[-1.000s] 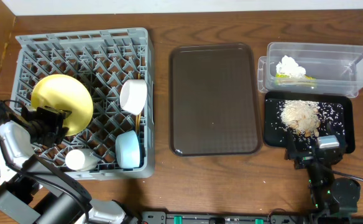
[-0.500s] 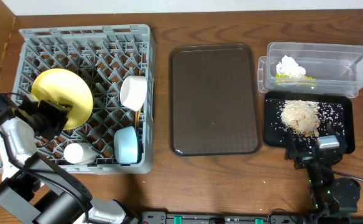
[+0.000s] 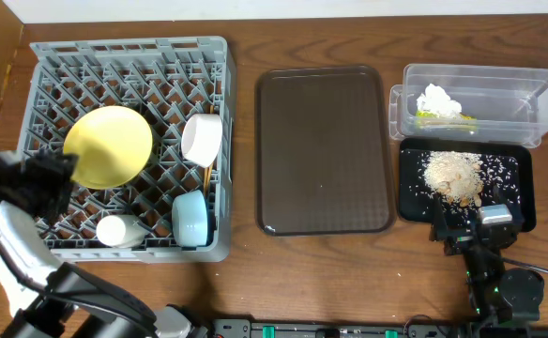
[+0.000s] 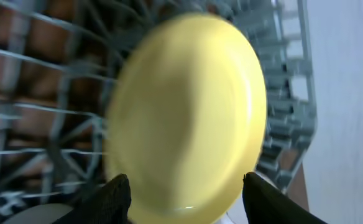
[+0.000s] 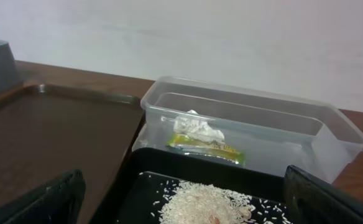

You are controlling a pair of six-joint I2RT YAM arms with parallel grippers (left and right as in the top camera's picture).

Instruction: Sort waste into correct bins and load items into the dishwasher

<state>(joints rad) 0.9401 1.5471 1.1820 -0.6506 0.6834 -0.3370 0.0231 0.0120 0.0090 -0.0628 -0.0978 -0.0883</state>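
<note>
Over on the left side of the tabletop (image 3: 241, 272), the left arm comes in from the near left corner and bends toward the grey dish rack (image 3: 129, 56). The left gripper (image 3: 53, 176) sits low by the rack's left side and points at the yellow plate (image 3: 108, 145). Its fingers (image 4: 116, 196) stand apart, so it is open. The plate's bottom edge shows between them, but I cannot tell if they touch it. The plate leans tilted in the left half of the rack. The white bowl (image 3: 201, 141) lies on its side in the right part of the rack, with the blue bowl (image 3: 191, 218) nearer the front and the chopsticks (image 3: 205, 176) between the two bowls. The white cup (image 3: 119, 230) lies just beside the blue bowl. The right arm stays low at the near right edge. The right gripper (image 5: 188, 205) is wide open, holds nothing and faces the black tray (image 3: 415, 202) with its rice crumbs (image 3: 452, 174). Behind that, the clear tub (image 3: 518, 99) holds the tissue (image 3: 440, 99) and the wrapper (image 3: 450, 118). A brown tray (image 3: 324, 150) lies in the middle.
</note>
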